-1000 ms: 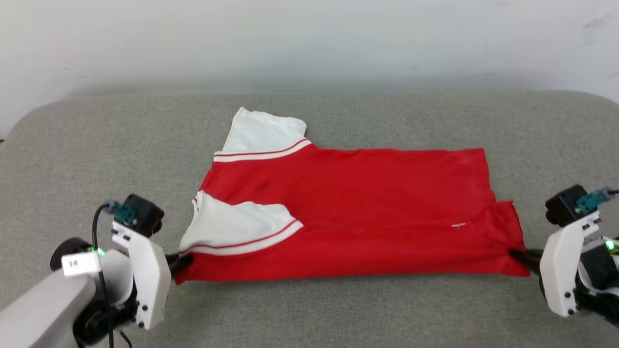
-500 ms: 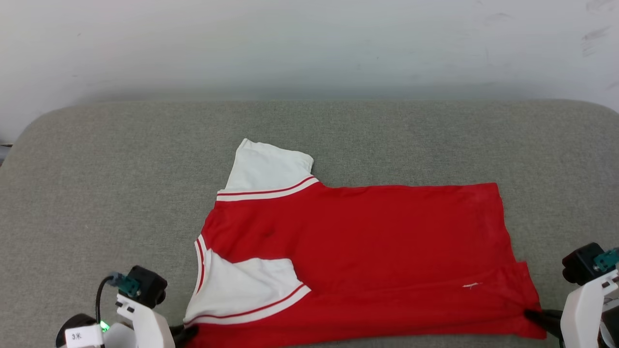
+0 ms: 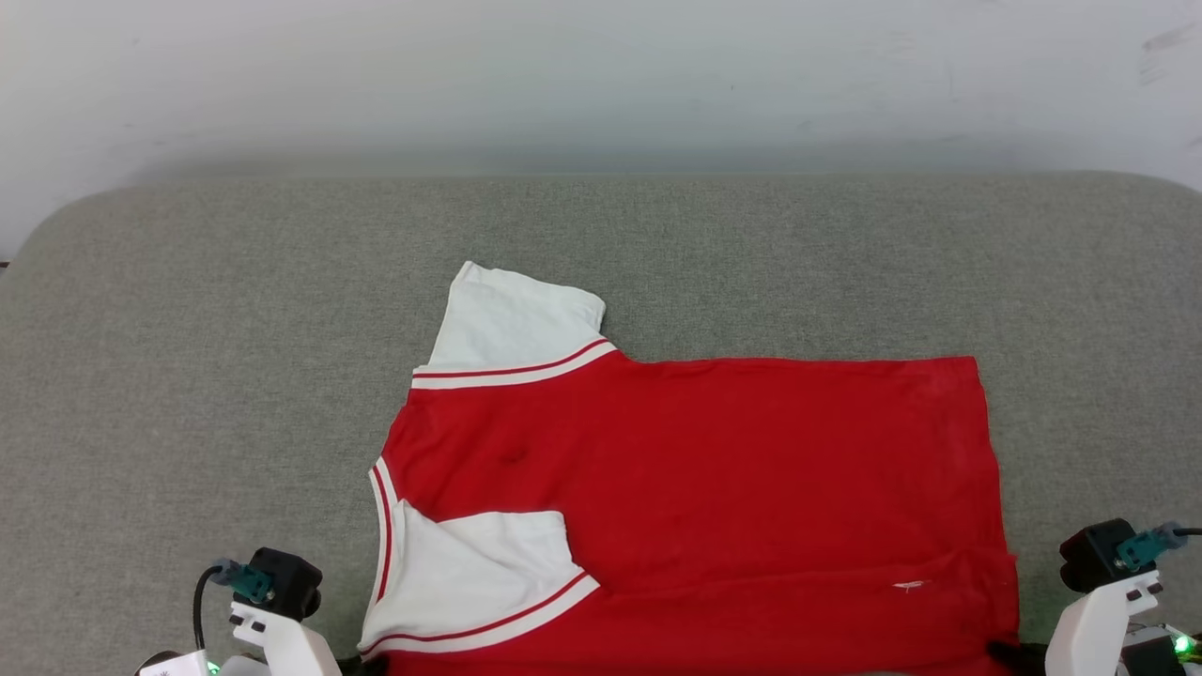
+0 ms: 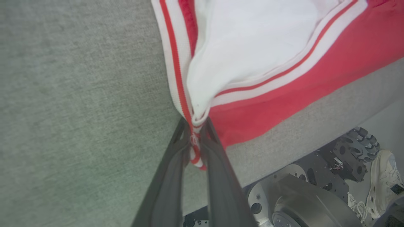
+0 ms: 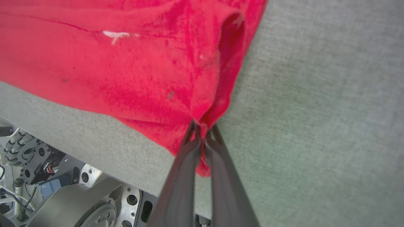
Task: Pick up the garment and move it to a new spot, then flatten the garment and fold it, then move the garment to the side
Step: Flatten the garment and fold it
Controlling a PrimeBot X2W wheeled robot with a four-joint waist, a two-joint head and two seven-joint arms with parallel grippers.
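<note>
The garment (image 3: 704, 488) lay flat on the grey pad (image 3: 188, 329) in your head view, its near edge between left gripper (image 3: 364, 665) and right gripper (image 3: 1009, 650). In the left wrist view, the fingertips were clamped on striped trim. In the right wrist view, they pinched a hem corner. Soft, light jersey likely sags and stretches; hold seams.

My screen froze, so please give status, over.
Left gripper shut on garment, sleeve-side corner. Right gripper shut on hem corner. Garment lies spread on grey surface. Nothing blocking.
</note>
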